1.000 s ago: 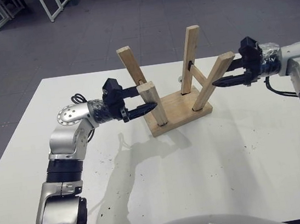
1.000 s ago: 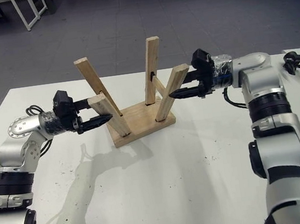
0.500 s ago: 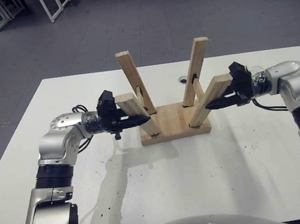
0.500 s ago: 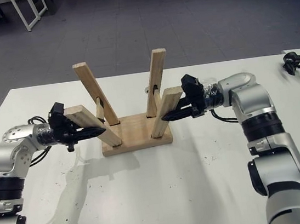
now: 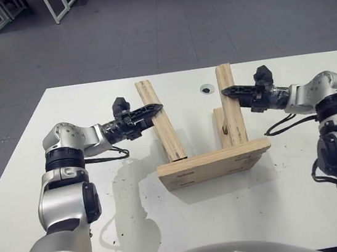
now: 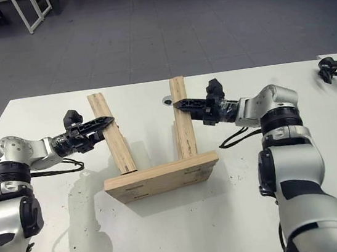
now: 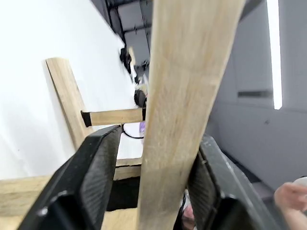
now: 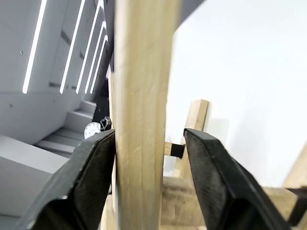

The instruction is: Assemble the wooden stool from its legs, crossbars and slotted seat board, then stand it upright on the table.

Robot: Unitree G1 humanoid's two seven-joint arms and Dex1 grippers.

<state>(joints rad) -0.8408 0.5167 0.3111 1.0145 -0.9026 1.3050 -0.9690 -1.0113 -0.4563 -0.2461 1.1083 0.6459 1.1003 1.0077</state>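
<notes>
1. The pale wooden stool [image 5: 214, 163] is sitting tipped over at centre frame on the white table [image 5: 291, 209]. Its slotted seat board [image 5: 216, 160] is facing the camera.
2. Two visible legs are pointing toward the top of the frame: the left leg [image 5: 164, 129] is leaning outward, and the right leg [image 5: 232, 117] is running nearly straight.
3. The left gripper [image 5: 157, 108] is clamping the left leg near its free end, with black fingers [image 7: 96, 177] pressing either side of the wood.
4. The right gripper [image 5: 226, 91] is pinching the right leg's end in the same way, its fingers [image 8: 96, 182] flanking it.
5. A crossbar [image 7: 115, 116] is joining the upper and lower legs on each side.
</notes>
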